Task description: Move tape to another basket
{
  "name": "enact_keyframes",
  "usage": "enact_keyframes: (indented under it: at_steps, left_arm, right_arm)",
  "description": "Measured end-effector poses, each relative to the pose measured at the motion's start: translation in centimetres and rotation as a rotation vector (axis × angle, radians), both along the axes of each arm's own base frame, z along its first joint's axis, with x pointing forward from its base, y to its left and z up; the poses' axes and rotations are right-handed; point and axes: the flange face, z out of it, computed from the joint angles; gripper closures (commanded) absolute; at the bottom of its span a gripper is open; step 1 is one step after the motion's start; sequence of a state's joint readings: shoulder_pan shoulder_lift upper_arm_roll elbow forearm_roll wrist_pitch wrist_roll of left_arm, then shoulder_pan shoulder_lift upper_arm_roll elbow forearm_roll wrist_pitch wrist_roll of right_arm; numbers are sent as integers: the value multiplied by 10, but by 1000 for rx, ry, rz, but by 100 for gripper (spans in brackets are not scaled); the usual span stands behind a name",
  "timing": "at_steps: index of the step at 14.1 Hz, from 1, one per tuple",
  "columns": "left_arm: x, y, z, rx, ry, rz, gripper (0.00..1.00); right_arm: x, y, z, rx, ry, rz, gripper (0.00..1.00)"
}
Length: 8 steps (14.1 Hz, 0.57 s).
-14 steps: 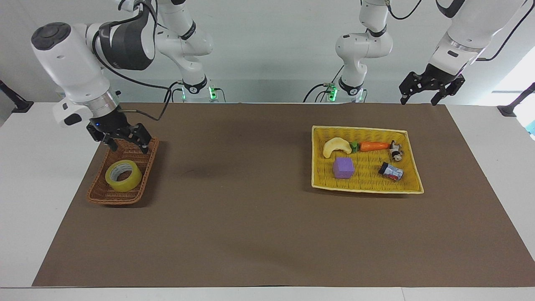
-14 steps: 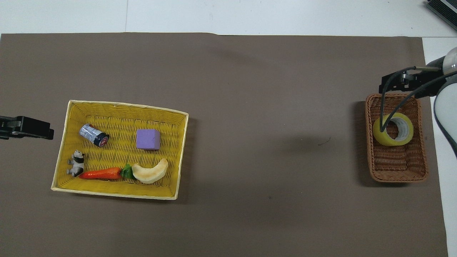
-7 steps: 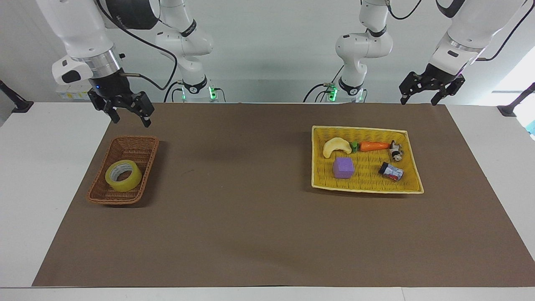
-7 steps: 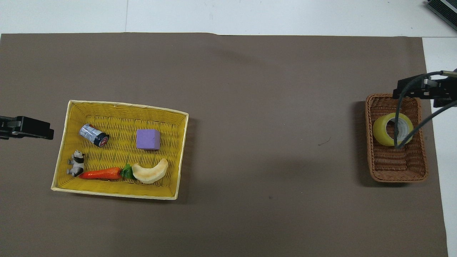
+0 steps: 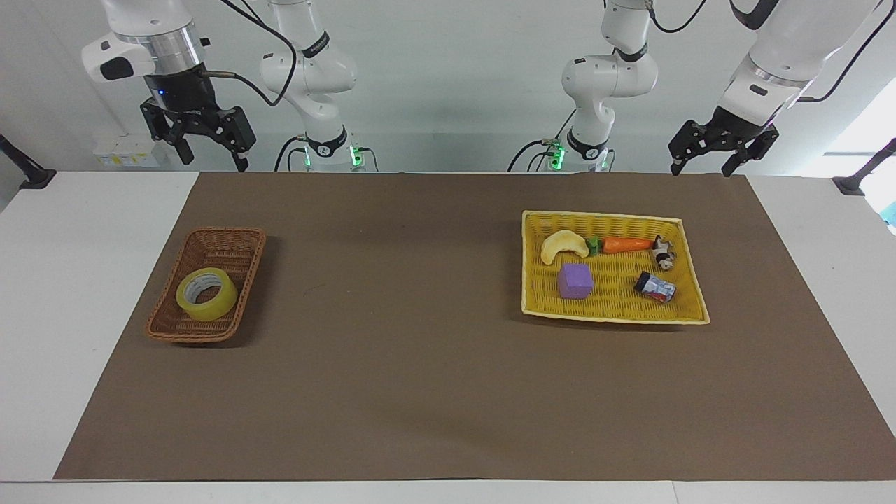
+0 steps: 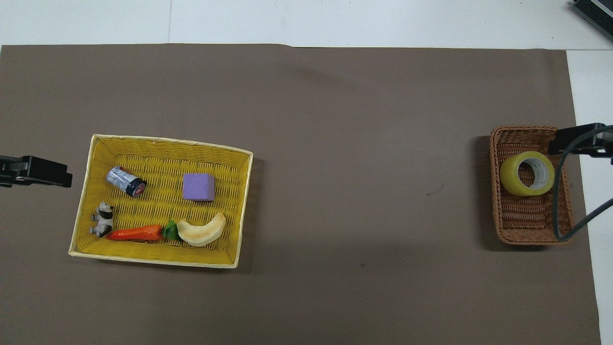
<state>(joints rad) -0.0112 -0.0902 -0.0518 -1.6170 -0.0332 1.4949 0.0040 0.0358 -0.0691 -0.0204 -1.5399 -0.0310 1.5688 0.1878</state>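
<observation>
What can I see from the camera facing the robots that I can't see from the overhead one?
Only the facing view shows the arms' bodies and bases, with the right gripper and left gripper raised, open and empty. Only the overhead view looks straight down through the tape's core. Both show the tape lying in the brown basket and the yellow tray holding toys.

Yellowish tape [image 5: 206, 294] in brown basket [image 5: 225, 246]

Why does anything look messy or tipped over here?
Nothing stands out. The yellowish roll of packing tape lies flat in the brown wicker basket, and the toys sit tidily in the yellow woven tray.
</observation>
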Motion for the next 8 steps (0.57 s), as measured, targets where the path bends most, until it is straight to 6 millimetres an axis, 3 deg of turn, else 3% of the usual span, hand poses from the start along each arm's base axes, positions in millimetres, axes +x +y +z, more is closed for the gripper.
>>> enact_keyframes:
  at_steps: [2, 8]
  left_arm:
    - [0, 0, 0, 0, 0, 0, 0]
    - [0, 0, 0, 0, 0, 0, 0]
  right_arm:
    - [-3, 6, -6, -1, 26, 9, 0]
    - [-15, 0, -12, 2, 99, 3, 0]
